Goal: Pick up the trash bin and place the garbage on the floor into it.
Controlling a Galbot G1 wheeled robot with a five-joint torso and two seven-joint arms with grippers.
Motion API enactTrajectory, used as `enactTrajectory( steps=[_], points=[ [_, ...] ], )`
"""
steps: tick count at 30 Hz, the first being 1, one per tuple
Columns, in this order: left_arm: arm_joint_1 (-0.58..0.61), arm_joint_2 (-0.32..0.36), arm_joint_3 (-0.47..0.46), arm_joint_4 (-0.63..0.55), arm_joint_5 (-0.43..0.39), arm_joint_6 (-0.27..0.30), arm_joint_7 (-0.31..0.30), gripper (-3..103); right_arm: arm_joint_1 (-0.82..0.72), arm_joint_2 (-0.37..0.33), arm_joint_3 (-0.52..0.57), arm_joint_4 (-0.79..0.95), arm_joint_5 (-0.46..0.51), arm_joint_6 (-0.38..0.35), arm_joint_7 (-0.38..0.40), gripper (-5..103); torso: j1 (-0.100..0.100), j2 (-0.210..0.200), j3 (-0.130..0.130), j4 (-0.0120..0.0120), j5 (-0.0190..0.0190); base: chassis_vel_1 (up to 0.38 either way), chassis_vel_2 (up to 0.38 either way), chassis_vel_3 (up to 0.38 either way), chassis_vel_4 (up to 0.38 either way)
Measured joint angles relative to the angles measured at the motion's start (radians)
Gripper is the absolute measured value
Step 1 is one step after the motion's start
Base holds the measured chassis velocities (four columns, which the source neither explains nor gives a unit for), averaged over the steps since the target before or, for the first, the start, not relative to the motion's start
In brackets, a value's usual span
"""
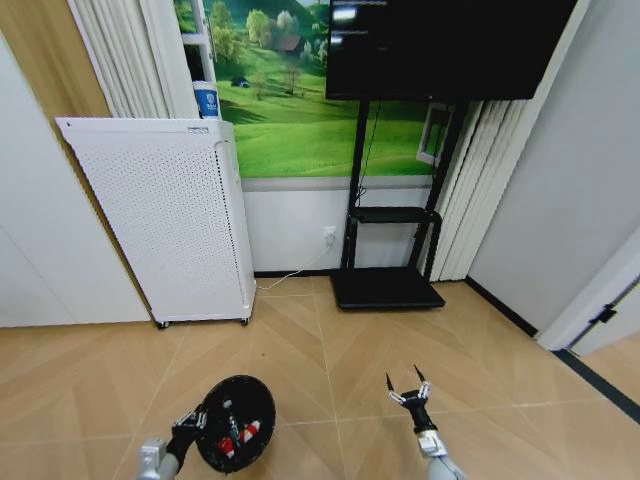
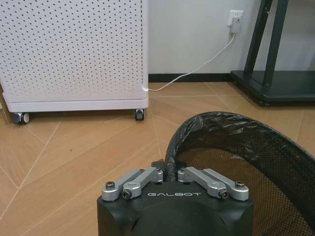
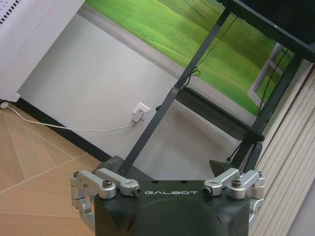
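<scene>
Low at our left side, the left end effector (image 1: 190, 422) is clamped on the rim of the trash bin (image 1: 236, 422), holding it near the floor (image 1: 330, 370). From the left wrist view we see the two metal fingers (image 2: 147, 176) drawn together over the bin's rim. Looking down from the head, we can make out the garbage (image 1: 240, 435) already lying inside the bin: red-and-white wrapper pieces and what may be the little bottle, though we cannot tell the pieces apart with certainty. We see no litter on the stretch of floor in front of us, so we judge the collecting to be done or nearly done, with at most a last check or setting the bin down left.

The right end effector (image 1: 407, 388) hangs empty at our right, its slim fingers spread apart, well clear of the bin.

The bin is round and slightly tapered, its wall a fine black mesh with a crinkled, glossy black liner folded over the rim. The floor is smooth pale wood laid in angled planks. Behind stands a white perforated appliance (image 1: 165, 230) on small castors, its face dotted with regular holes.
</scene>
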Motion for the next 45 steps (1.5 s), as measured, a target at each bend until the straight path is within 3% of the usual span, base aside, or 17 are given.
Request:
enactTrajectory(
  steps=[6, 8, 11, 15, 19, 23, 32, 45],
  points=[
    [0.021, -0.004, -0.012, 0.006, 0.011, -0.009, 0.004, 25, -0.018, 0.006, 0.015, 0.002, 0.002, 0.000, 0.000, 100, 0.000, 0.000, 0.000, -0.0001, 0.0001, 0.000, 0.000, 0.000, 0.000],
    [0.032, -0.007, -0.016, 0.006, 0.017, -0.012, 0.007, 36, -0.027, 0.008, 0.024, 0.005, 0.002, 0.000, 0.000, 100, 0.000, 0.000, 0.000, -0.0001, 0.0002, 0.000, 0.000, 0.000, 0.000],
    [0.043, -0.011, -0.020, 0.005, 0.022, -0.013, 0.010, 41, -0.035, 0.009, 0.032, 0.011, -0.003, 0.000, 0.000, 100, 0.000, 0.000, 0.000, 0.0000, 0.0001, 0.000, 0.000, 0.000, 0.000],
    [0.061, -0.010, -0.036, -0.003, 0.034, -0.019, 0.014, 63, -0.053, 0.003, 0.047, 0.027, -0.006, 0.000, 0.001, 100, 0.000, 0.000, 0.000, -0.0002, 0.0000, 0.000, 0.000, 0.000, 0.000],
    [0.082, -0.005, -0.051, -0.014, 0.040, -0.022, 0.016, 74, -0.061, -0.001, 0.056, 0.033, -0.008, 0.000, 0.002, 100, 0.000, 0.000, 0.000, -0.0003, 0.0001, 0.000, 0.000, 0.000, 0.000],
    [0.180, -0.013, -0.110, -0.044, 0.104, -0.044, 0.027, 98, -0.077, -0.016, 0.085, 0.052, -0.025, 0.000, 0.015, 100, 0.000, 0.000, 0.000, 0.0000, 0.0000, 0.000, 0.000, 0.000, 0.000],
    [0.249, 0.029, -0.217, -0.133, 0.065, -0.033, 0.022, 100, -0.095, -0.070, 0.102, 0.102, 0.014, 0.000, 0.034, 100, 0.000, 0.000, 0.000, -0.0001, 0.0001, 0.000, 0.000, 0.000, 0.000],
    [0.115, 0.096, -0.269, -0.202, -0.036, 0.002, 0.017, 100, -0.056, -0.140, 0.111, 0.094, 0.104, 0.000, 0.037, 100, 0.000, 0.000, 0.000, -0.0003, 0.0001, 0.000, 0.000, 0.000, 0.000]
  ],
)
